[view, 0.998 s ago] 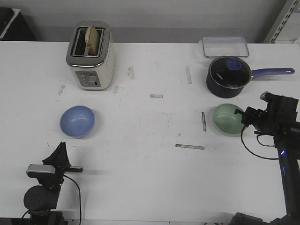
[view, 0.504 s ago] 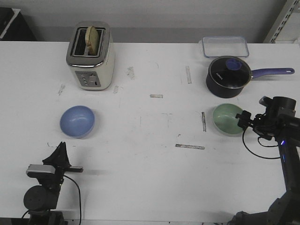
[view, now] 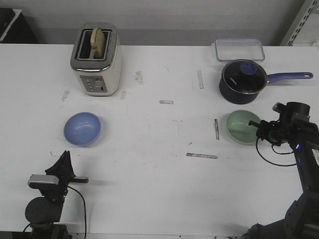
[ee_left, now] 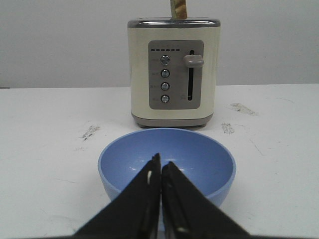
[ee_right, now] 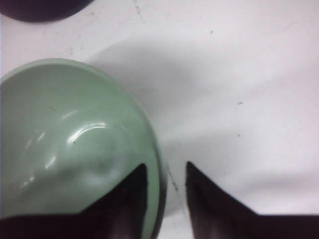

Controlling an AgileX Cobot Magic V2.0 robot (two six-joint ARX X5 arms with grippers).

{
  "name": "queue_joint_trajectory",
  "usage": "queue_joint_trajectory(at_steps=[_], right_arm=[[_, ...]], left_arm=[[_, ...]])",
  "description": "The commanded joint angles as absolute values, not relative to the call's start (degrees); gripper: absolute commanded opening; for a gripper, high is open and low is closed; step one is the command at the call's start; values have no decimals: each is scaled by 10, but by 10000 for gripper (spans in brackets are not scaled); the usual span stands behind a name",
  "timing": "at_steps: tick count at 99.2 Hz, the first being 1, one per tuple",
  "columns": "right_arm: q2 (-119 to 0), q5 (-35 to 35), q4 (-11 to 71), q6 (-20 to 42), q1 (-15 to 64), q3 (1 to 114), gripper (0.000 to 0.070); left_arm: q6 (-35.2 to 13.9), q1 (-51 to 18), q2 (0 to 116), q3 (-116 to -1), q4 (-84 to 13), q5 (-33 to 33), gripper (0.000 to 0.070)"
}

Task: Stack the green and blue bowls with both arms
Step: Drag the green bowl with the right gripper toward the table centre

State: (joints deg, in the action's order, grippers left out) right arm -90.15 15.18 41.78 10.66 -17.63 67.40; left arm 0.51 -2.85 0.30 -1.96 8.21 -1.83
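The light blue bowl (view: pixel 82 128) sits on the white table at the left, in front of the toaster. My left gripper (view: pixel 64 159) is held above the table near the front edge, a little short of the bowl. In the left wrist view the left gripper (ee_left: pixel 160 163) is shut and empty, pointing at the blue bowl (ee_left: pixel 199 154). The pale green bowl (view: pixel 241 126) sits at the right. My right gripper (view: pixel 259 127) is at its right rim. In the right wrist view the right gripper (ee_right: pixel 166 172) is open, one finger inside the green bowl (ee_right: pixel 70 139), the other outside its rim.
A cream toaster (view: pixel 96 59) holding bread stands at the back left, also in the left wrist view (ee_left: pixel 172 74). A dark navy saucepan (view: pixel 242 80) with a long handle stands just behind the green bowl, and a clear lidded box (view: pixel 239 49) behind that. Tape marks dot the table.
My right arm has come down and drawn in, bringing its gripper to the green bowl's right rim. The left arm and both bowls have not moved.
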Motion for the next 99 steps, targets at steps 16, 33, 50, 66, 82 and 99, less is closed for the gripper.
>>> queue_joint_trajectory(at_steps=[16, 33, 50, 66, 82, 99], right_arm=[[-904, 150, 416, 105, -176, 691, 5], [-881, 151, 416, 110, -172, 705, 4], [-859, 151, 415, 133, -137, 713, 4], [-855, 151, 411, 174, -69, 713, 4], [-856, 150, 396, 215, 18, 712, 4], [-867, 147, 361, 272, 107, 711, 4]], left_arm=[[6, -28, 2, -7, 91, -22, 1], [6, -28, 2, -7, 91, -22, 1], [6, -28, 2, -7, 91, -22, 1], [6, -28, 2, -7, 91, -22, 1], [6, -28, 2, -7, 91, -22, 1], [6, -28, 2, -7, 91, -22, 1]])
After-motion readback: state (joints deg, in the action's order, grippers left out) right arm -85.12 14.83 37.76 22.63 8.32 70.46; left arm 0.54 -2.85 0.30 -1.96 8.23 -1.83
